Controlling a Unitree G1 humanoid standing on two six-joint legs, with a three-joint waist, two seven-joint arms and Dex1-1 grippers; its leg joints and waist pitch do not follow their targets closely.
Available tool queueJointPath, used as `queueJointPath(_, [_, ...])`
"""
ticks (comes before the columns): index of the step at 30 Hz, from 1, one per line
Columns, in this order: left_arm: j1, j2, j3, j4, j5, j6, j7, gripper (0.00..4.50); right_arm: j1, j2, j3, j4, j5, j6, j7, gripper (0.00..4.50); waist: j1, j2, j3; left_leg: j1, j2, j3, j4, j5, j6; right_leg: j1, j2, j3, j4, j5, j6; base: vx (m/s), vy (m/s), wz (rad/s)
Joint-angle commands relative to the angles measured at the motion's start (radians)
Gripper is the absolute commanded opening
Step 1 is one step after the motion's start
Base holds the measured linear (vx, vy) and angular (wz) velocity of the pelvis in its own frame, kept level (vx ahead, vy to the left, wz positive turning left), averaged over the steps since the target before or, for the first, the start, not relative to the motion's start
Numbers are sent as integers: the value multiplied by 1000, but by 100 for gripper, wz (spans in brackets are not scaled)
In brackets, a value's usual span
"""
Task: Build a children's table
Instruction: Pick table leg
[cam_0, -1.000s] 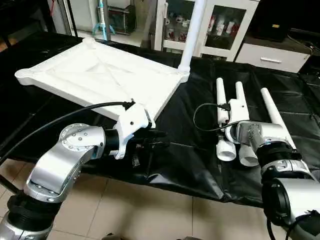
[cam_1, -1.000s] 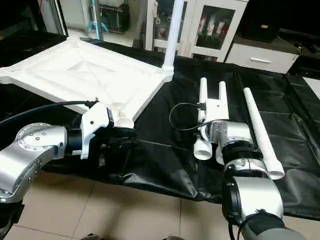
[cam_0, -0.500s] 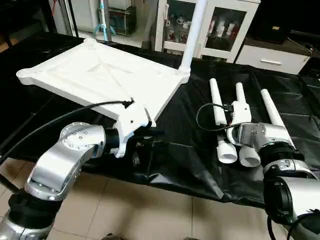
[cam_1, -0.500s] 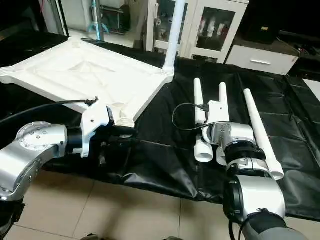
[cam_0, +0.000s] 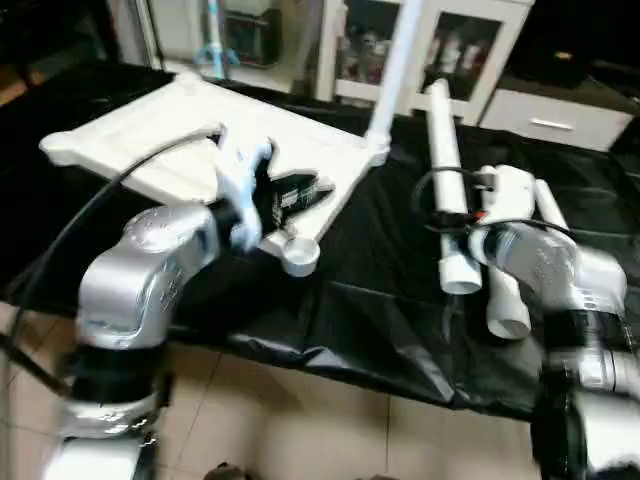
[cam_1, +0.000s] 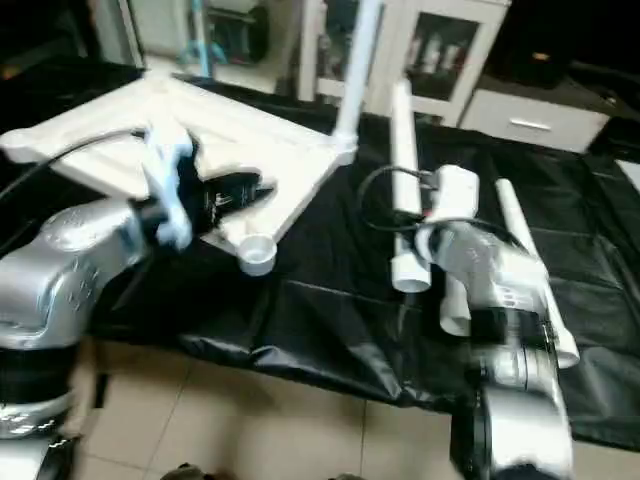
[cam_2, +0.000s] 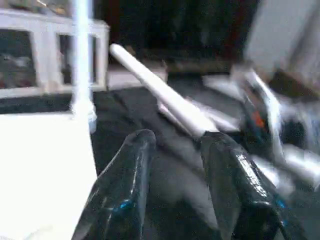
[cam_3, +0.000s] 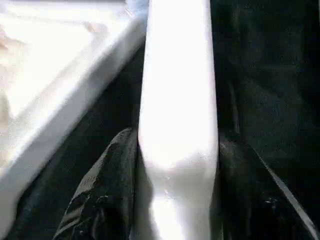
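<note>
Right claw (cam_3: 175, 210): gripping a white leg (cam_0: 447, 190), lifting it off the bench (cam_0: 380, 310).
Left claw (cam_2: 175, 165): hovering open over the tabletop (cam_0: 190, 130), holding nothing.
Tabletop: lying underside-up toward the bench's far left corner.

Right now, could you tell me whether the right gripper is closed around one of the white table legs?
Yes, the right gripper has its two black fingers pressed against either side of a white leg.

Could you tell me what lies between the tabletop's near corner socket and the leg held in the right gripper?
Only bare black cloth separates the near corner socket from the leg in the right gripper, as the left eye view shows.
</note>
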Motion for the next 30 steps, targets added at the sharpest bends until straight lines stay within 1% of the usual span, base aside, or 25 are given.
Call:
queueJointPath(1, [-36, -42, 42, 23, -40, 12, 66, 221, 12, 0, -3, -171, 26, -43, 16, 183, 4, 0, -75, 19, -5, 15, -65, -133, -18, 64, -23, 14, -62, -113, -159, 0, 0, 0])
queueJointPath(2, [-76, -92, 85, 72, -65, 14, 126, 230, 55, -4, 57, -293, 23, -119, 80, 183, 2, 0, -76, 18, -4, 13, -67, -143, -17, 64, -24, 13, -63, -139, -149, 0, 0, 0])
queueJointPath(3, [-78, -94, 86, 75, -66, 13, 127, 230, 58, -4, 61, -300, 24, -123, 85, 183, 7, -1, -74, 18, -4, 15, -65, -157, -17, 62, -25, 14, -70, -161, -135, 0, 0, 0])
queueJointPath(4, [-102, -110, 84, 105, -75, 7, 126, 262, 82, -8, 106, -370, 40, -146, 140, 183, 1, -2, -72, 13, -5, 11, -70, -165, -10, 66, -23, 11, -73, -192, -121, 0, 0, 0])
queueJointPath(5, [-107, -112, 82, 109, -76, 8, 123, 267, 85, -8, 112, -381, 47, -143, 149, 183, 1, -2, -72, 13, -5, 11, -70, -165, -10, 66, -23, 11, -73, -192, -121, 0, 0, 0])
queueJointPath(6, [-124, -119, 76, 123, -78, 13, 116, 267, 96, -7, 131, -418, 73, -131, 180, 183, -2, -3, -71, 12, -5, 9, -70, -176, -5, 62, -24, 12, -76, -228, -102, 0, 0, 0])
queueJointPath(7, [-143, -128, 79, 140, -89, 12, 112, 267, 101, -11, 153, -433, 85, -130, 210, 183, -4, -6, -72, 12, -5, 9, -70, -175, -4, 62, -23, 12, -76, -232, -99, 0, 0, 0])
queueJointPath(9, [-173, -144, 94, 166, -109, 16, 110, 271, 110, -16, 186, -453, 91, -134, 248, 183, -4, -8, -72, 13, -4, 10, -68, -178, -2, 57, -23, 12, -78, -237, -104, 0, 0, 0])
queueJointPath(10, [-187, -149, 100, 179, -114, 19, 111, 294, 115, -16, 201, -462, 92, -141, 266, 183, -3, -6, -71, 12, -3, 9, -69, -179, -5, 57, -24, 12, -78, -235, -110, 0, 0, 0])
queueJointPath(11, [-205, -152, 104, 195, -119, 28, 113, 306, 124, -17, 217, -475, 91, -151, 285, 183, -1, -8, -71, 13, -4, 9, -69, -176, -6, 57, -24, 12, -78, -231, -111, 0, 0, 0])
queueJointPath(12, [-223, -155, 111, 209, -123, 32, 120, 304, 131, -19, 235, -485, 87, -162, 303, 183, 1, -7, -73, 13, -3, 8, -69, -168, -8, 58, -25, 12, -75, -216, -115, 0, 0, 0])
queueJointPath(13, [-234, -157, 116, 219, -127, 35, 129, 304, 140, -21, 247, -496, 84, -171, 313, 183, 2, -10, -73, 12, -3, 8, -68, -158, -6, 59, -26, 12, -74, -196, -122, 0, 0, 0])
queueJointPath(15, [-248, -169, 138, 221, -158, 47, 137, 340, 146, -22, 258, -503, 80, -179, 320, 183, 5, -10, -73, 9, -3, 8, -67, -137, -4, 63, -27, 12, -70, -161, -133, 0, 0, 0])
queueJointPath(16, [-269, -181, 168, 227, -202, 67, 152, 351, 155, -33, 281, -514, 70, -202, 336, 182, 5, -12, -74, 8, -4, 8, -66, -126, -4, 65, -27, 12, -65, -145, -138, 0, 0, 0])
queueJointPath(17, [-276, -186, 178, 232, -212, 73, 158, 349, 157, -34, 288, -515, 66, -208, 340, 182, 5, -12, -74, 8, -4, 8, -66, -126, -4, 65, -27, 12, -65, -145, -138, 0, 0, 0])
queueJointPath(18, [-283, -181, 176, 251, -198, 76, 174, 345, 156, -38, 302, -513, 52, -230, 343, 182, 7, -11, -74, 9, -4, 7, -65, -124, 1, 64, -27, 12, -66, -134, -145, 0, 0, 0])
queueJointPath(20, [-285, -174, 170, 269, -180, 73, 187, 352, 154, -38, 308, -514, 50, -235, 343, 182, 5, -10, -72, 9, -4, 7, -67, -126, 3, 64, -26, 11, -68, -136, -142, 0, 0, 0])
queueJointPath(22, [-292, -182, 188, 290, -191, 76, 200, 387, 153, -40, 318, -515, 43, -246, 349, 182, 5, -11, -73, 11, -4, 7, -66, -128, 4, 65, -26, 12, -68, -133, -143, 0, 0, 0])
queueJointPath(24, [-301, -203, 220, 308, -227, 86, 209, 386, 156, -57, 354, -516, 11, -269, 367, 182, 6, -13, -74, 10, -4, 7, -66, -125, 2, 67, -27, 12, -67, -126, -148, 0, 0, 0])
queueJointPath(25, [-303, -207, 225, 310, -233, 88, 215, 407, 158, -63, 364, -516, 0, -276, 369, 182, 6, -14, -73, 11, -3, 7, -66, -124, 1, 68, -27, 11, -67, -120, -152, 0, 0, 0])
queueJointPath(26, [-305, -212, 229, 311, -242, 89, 220, 407, 162, -71, 377, -515, -14, -285, 371, 182, 6, -14, -73, 10, -3, 6, -66, -124, 1, 68, -27, 12, -66, -118, -153, 0, 0, 0])
queueJointPath(27, [-310, -221, 241, 316, -253, 89, 233, 429, 162, -82, 399, -511, -43, -302, 368, 182, 6, -15, -73, 10, -2, 7, -66, -125, -1, 68, -27, 12, -66, -117, -154, 0, 0, 0])
queueJointPath(28, [-317, -230, 253, 322, -263, 88, 248, 431, 162, -88, 414, -504, -66, -318, 360, 182, 6, -16, -72, 11, -3, 7, -66, -128, -2, 68, -28, 12, -67, -121, -155, 0, 0, 0])
queueJointPath(29, [-317, -230, 253, 322, -263, 88, 248, 431, 162, -88, 414, -504, -66, -318, 360, 182, 6, -16, -72, 11, -3, 7, -66, -128, -2, 68, -28, 12, -67, -121, -155, 0, 0, 0])
queueJointPath(30, [-324, -238, 266, 333, -275, 87, 267, 430, 158, -83, 419, -490, -83, -328, 341, 182, 5, -19, -72, 10, -2, 7, -66, -133, -2, 68, -28, 12, -67, -123, -154, 0, 0, 0])
